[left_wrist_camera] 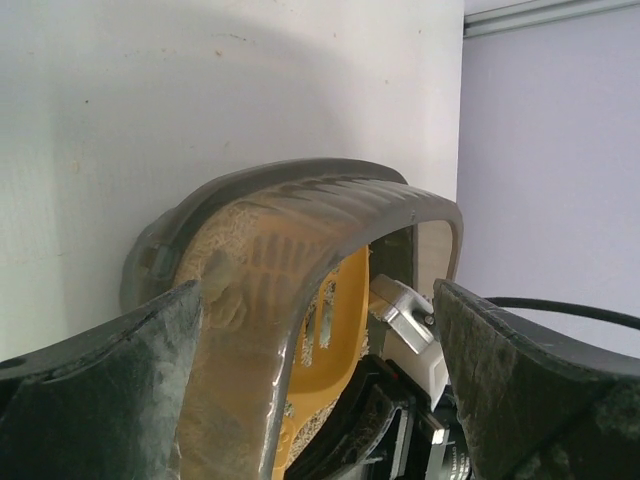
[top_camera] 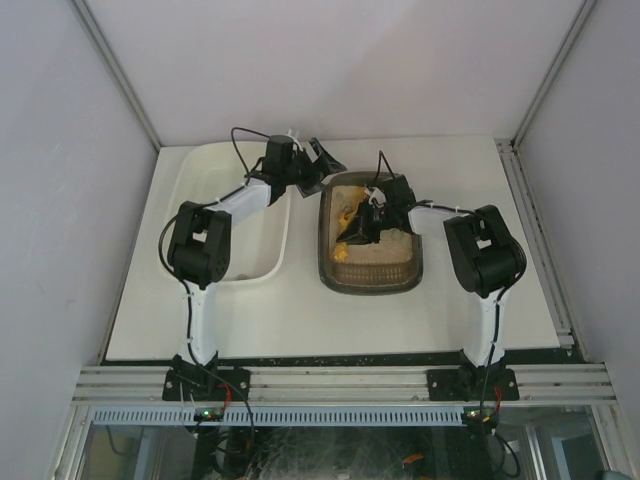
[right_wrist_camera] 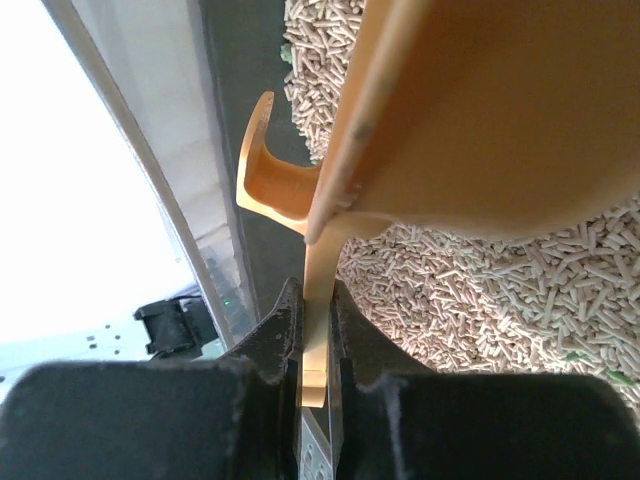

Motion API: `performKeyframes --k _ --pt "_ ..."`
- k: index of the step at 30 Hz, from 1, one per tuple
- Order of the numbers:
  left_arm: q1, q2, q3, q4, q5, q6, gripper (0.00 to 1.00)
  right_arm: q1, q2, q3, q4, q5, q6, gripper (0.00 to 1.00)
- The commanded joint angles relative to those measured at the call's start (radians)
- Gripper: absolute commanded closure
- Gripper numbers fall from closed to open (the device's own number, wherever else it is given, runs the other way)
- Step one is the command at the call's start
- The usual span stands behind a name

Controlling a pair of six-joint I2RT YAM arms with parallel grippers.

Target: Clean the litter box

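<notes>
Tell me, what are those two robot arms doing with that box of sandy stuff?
They are cleaning a litter box. The right gripper is shut on a yellow scoop, which sits over the litter pellets inside the box. The left gripper is open, with its jaws on either side of the box's far left rim. A white tub sits beside the box, on the left.

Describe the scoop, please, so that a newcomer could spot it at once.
On the table, beside the white tub, sits the dark litter box, filled with beige pellets. The scoop is the yellow-orange plastic piece inside it, clamped in the right gripper: the only brightly coloured thing there.
</notes>
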Motion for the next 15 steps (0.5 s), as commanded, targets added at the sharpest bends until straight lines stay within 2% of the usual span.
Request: performKeyframes --k 1,3,15 --pt "-0.008 -0.044 -0.037 0.043 0.054 0.004 0.0 -0.009 0.011 -0.07 0.319 -0.192 0.087 1.0" --pt "-0.009 -0.059 -0.049 0.044 0.06 0.016 0.0 -0.017 0.007 -0.094 0.383 -0.224 0.107 1.0" --pt "-0.007 -0.142 -0.111 0.031 0.071 0.058 0.0 -0.02 0.058 -0.108 0.481 -0.302 0.061 1.0"
